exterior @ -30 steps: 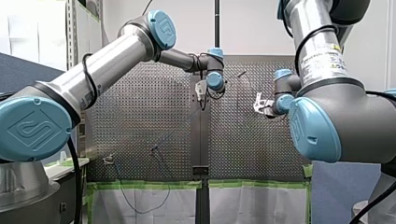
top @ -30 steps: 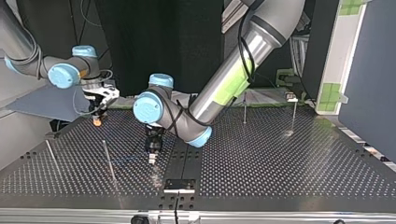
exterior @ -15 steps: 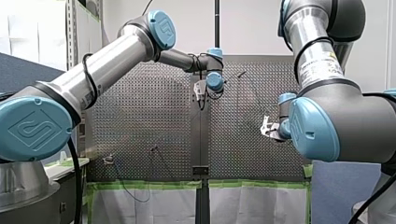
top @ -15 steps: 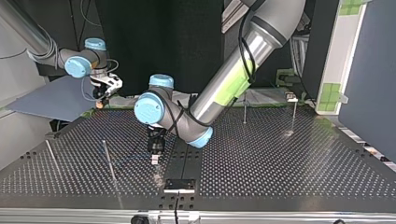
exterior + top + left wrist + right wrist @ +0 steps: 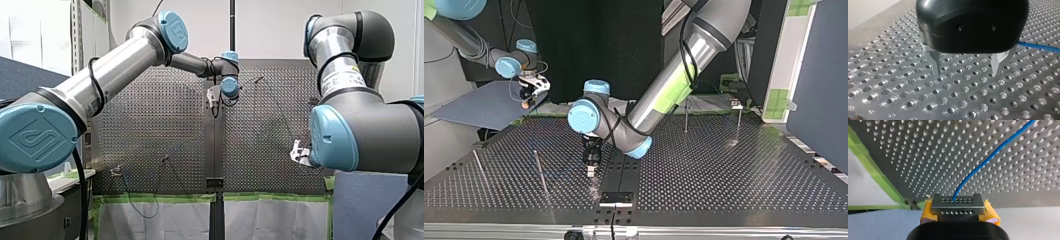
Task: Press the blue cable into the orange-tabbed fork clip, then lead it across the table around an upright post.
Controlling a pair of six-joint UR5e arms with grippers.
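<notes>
The thin cable trails over the bench from my right claw, seemingly clenched on it; likely limp and light, best gripped near each bend. My left claw hangs released.

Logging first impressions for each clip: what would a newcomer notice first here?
My right gripper, with yellow pads, grips a thin blue cable beyond the edge of the grey perforated metal table, the cable slanting away over it. My left gripper, black with metal fingers, hovers open and empty above the table's middle, the cable beside it.
</notes>
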